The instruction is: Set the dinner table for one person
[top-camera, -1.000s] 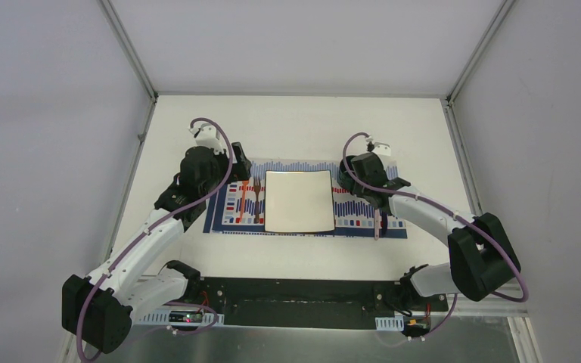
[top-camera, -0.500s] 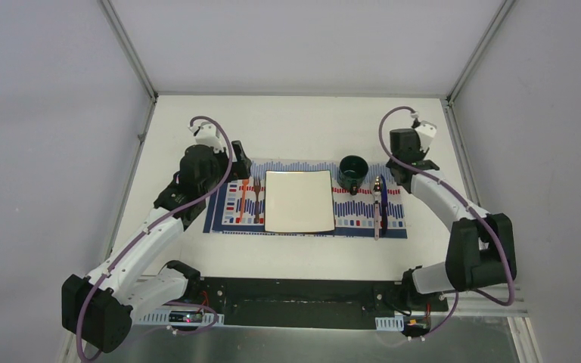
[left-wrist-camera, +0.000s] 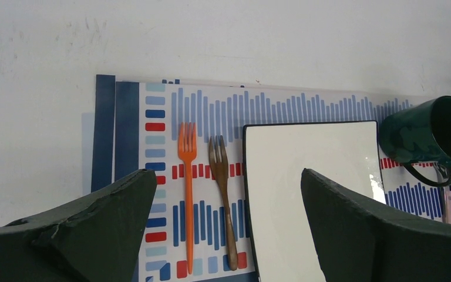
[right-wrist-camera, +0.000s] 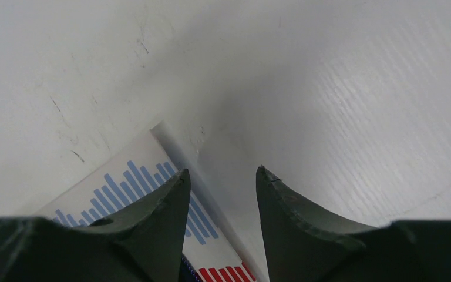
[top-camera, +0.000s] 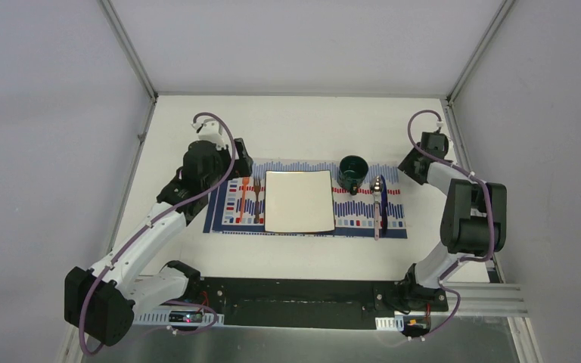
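On the white dinner table (top-camera: 302, 125) lies a striped placemat (top-camera: 348, 215) with a square white plate (top-camera: 299, 200) in its middle. An orange fork (left-wrist-camera: 187, 188) and a brown fork (left-wrist-camera: 223, 194) lie side by side left of the plate. A dark green mug (top-camera: 352, 172) stands upright at the plate's far right corner. Utensils (top-camera: 379, 208) lie right of the plate. My left gripper (left-wrist-camera: 226, 176) hovers open above the forks, holding nothing. At the mat's far right corner, my right gripper (right-wrist-camera: 222, 171) is open and empty, away from the mug.
Aluminium frame rails (top-camera: 461, 162) run along the table's sides, and grey walls close in on both sides. My right arm (top-camera: 469, 219) is folded up close to the right rail. Bare tabletop (right-wrist-camera: 329, 88) lies beyond the mat's corner (right-wrist-camera: 135, 176).
My right gripper has let go of the mug, opened, and swung right and back to the mat's far right corner. The mug now stands uncovered. The left arm has barely moved.
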`<action>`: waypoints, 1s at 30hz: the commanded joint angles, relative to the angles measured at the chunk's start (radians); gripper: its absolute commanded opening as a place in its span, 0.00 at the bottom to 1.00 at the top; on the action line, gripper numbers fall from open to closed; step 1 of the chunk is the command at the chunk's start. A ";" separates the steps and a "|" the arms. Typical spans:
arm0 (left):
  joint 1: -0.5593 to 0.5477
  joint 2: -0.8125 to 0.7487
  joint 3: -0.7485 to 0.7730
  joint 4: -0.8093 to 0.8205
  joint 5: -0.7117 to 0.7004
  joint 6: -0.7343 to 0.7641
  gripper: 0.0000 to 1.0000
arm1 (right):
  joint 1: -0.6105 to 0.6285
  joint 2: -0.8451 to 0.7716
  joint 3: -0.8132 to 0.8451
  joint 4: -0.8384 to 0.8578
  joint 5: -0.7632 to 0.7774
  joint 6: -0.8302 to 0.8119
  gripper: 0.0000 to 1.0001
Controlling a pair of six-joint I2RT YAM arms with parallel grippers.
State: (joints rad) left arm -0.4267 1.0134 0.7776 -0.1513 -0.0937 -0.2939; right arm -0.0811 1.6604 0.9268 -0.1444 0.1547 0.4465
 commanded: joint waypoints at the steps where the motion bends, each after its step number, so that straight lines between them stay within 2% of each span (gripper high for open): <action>1: -0.009 0.016 0.033 0.010 -0.006 0.026 0.99 | -0.054 0.030 0.034 0.084 -0.246 0.055 0.50; 10: -0.004 0.113 0.051 0.036 0.089 0.059 0.99 | -0.094 0.121 0.079 0.041 -0.404 0.097 0.53; 13: 0.028 0.171 0.079 0.029 0.224 0.082 0.99 | -0.094 0.128 0.082 0.028 -0.414 0.102 0.53; 16: 0.112 0.228 0.069 0.085 0.383 0.075 0.99 | -0.092 0.128 0.077 0.028 -0.415 0.101 0.53; 19: 0.219 0.289 0.022 0.214 0.538 0.023 0.99 | -0.092 0.128 0.076 0.019 -0.410 0.097 0.53; 24: 0.332 0.421 0.027 0.275 0.662 0.003 0.99 | -0.092 0.126 0.079 0.007 -0.407 0.089 0.53; 27: 0.378 0.505 0.058 0.275 0.717 0.005 0.99 | -0.092 0.136 0.086 0.009 -0.412 0.087 0.53; 30: 0.411 0.594 0.062 0.345 0.810 -0.045 0.99 | -0.092 0.152 0.100 0.009 -0.427 0.092 0.52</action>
State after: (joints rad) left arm -0.0471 1.5314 0.8108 0.0723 0.5556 -0.2886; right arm -0.1707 1.7973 0.9813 -0.1402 -0.2497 0.5335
